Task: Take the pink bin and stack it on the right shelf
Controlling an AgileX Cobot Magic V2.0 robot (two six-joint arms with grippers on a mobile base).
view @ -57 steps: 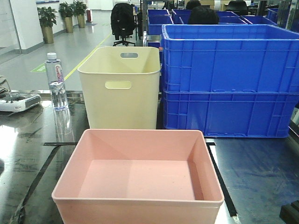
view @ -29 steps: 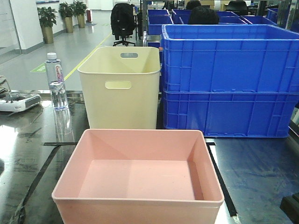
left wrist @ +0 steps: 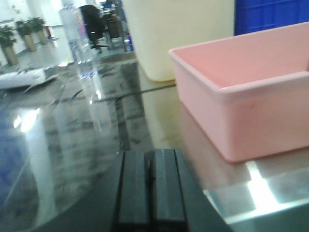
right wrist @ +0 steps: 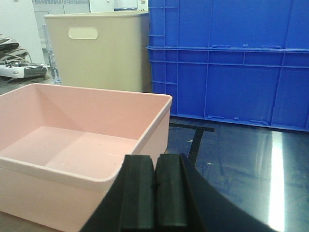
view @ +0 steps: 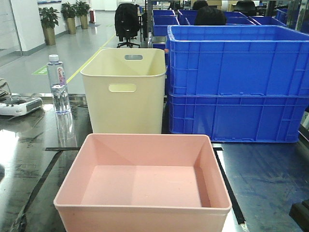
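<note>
I am sitting at the very start of the job: nothing is gripped yet, and the pink bin (view: 142,181) is resting empty on the glossy black table (view: 270,179), with neither arm touching it.

My left gripper (left wrist: 150,191) is hanging low over the dark surface with its two fingers pressed together, holding nothing. From that hand, the bin is lying ahead and off to the right, its near corner and rolled rim close but clearly apart from the fingertips. A water bottle (left wrist: 79,46) is standing further ahead and to the left.

My right gripper (right wrist: 154,195) is likewise closed on nothing. From this hand the bin (right wrist: 77,150) is sitting just ahead and to the left, its near right corner the closest part; the bare black surface I take for the right shelf is stretching ahead and to the right, up to the stacked blue crates (right wrist: 231,63). The cream bin (right wrist: 96,50) is standing beyond the pink one.

I am judging the step in hand as the approach. Next, both sets of fingers are going to need opening, then each hand needs bringing in to the rim on its own side, so the wide, shallow tub lifts level rather than tipping.
</note>
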